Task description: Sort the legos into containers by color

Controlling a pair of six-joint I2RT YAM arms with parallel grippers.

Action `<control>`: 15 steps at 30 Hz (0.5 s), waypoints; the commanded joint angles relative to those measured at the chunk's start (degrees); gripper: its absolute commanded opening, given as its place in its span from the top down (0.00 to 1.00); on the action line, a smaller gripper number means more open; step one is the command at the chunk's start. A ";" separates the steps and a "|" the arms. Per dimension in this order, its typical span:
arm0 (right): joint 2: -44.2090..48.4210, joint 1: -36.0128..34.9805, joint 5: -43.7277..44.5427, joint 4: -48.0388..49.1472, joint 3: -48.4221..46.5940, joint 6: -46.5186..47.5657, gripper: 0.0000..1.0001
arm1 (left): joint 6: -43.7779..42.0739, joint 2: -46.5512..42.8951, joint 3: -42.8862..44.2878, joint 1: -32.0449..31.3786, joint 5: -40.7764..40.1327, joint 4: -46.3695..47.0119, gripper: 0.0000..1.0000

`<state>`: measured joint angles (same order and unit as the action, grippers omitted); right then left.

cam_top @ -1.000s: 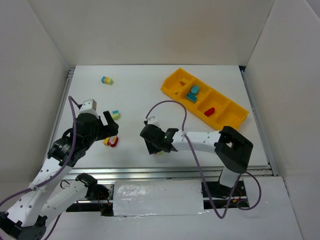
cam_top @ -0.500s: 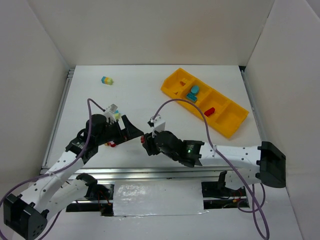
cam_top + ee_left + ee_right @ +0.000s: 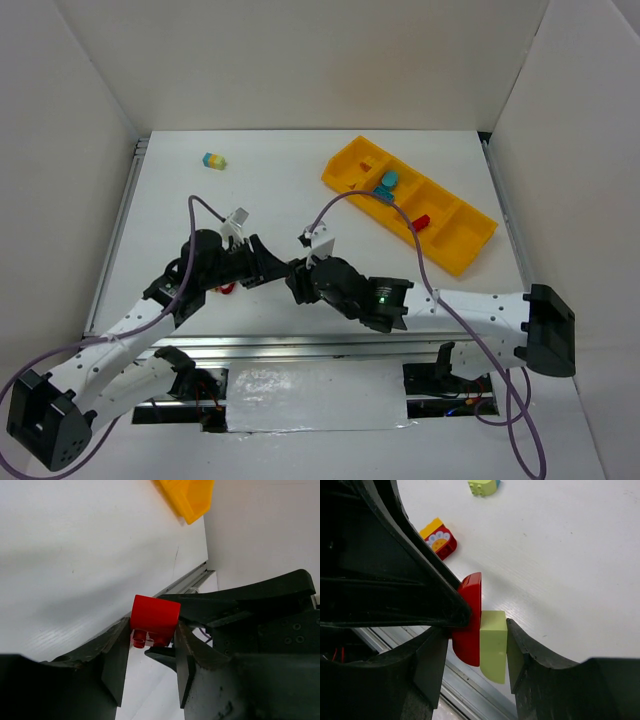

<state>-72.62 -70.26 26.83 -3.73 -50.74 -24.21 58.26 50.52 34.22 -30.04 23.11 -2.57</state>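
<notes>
My two grippers meet near the table's front middle. The left gripper (image 3: 276, 268) (image 3: 151, 632) is shut on a red lego (image 3: 155, 619). That brick is stuck to a pale green lego (image 3: 493, 645). The right gripper (image 3: 298, 281) (image 3: 477, 640) is shut on this red-and-green clump (image 3: 470, 622) from the other side. In the top view the clump is hidden between the fingers. At the back right lie the containers, an orange-yellow tray (image 3: 350, 166) holding a teal lego (image 3: 387, 181) and a red lego (image 3: 421, 222).
A red-and-yellow clump (image 3: 222, 288) (image 3: 438, 538) lies under the left arm. Beyond the right gripper is a pale green brick (image 3: 483, 486), and at the back left a teal, yellow and green clump (image 3: 214, 161). The table's metal front rail (image 3: 300, 345) runs just below the grippers.
The left arm swung right to the right gripper and its jaws closed on the red brick. The right arm rose, keeping its grip on the clump.
</notes>
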 commanded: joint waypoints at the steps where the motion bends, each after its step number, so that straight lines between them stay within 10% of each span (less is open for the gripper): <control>1: -2.08 -0.32 3.93 0.74 -4.62 -0.84 1.00 | 0.54 0.19 0.15 -1.68 3.52 5.03 0.53; 8: -1.12 -0.23 1.21 2.40 -4.55 -1.46 0.96 | -0.86 1.60 0.59 -1.95 4.66 6.00 1.00; 9: -0.86 -0.23 0.42 2.67 -4.28 -1.37 0.86 | -1.30 1.42 0.85 -1.95 4.40 5.82 1.00; 11: 0.02 0.21 -3.09 3.11 -3.14 -1.37 0.01 | -3.14 0.37 1.55 -1.95 2.91 4.77 1.00; 15: 2.39 5.47 -18.54 2.23 -0.77 -1.46 0.00 | -7.01 -1.39 4.53 -1.95 0.62 0.03 1.00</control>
<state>-73.63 -68.47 18.68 -5.13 -52.71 -25.02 55.51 51.07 34.57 -31.51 22.79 -1.87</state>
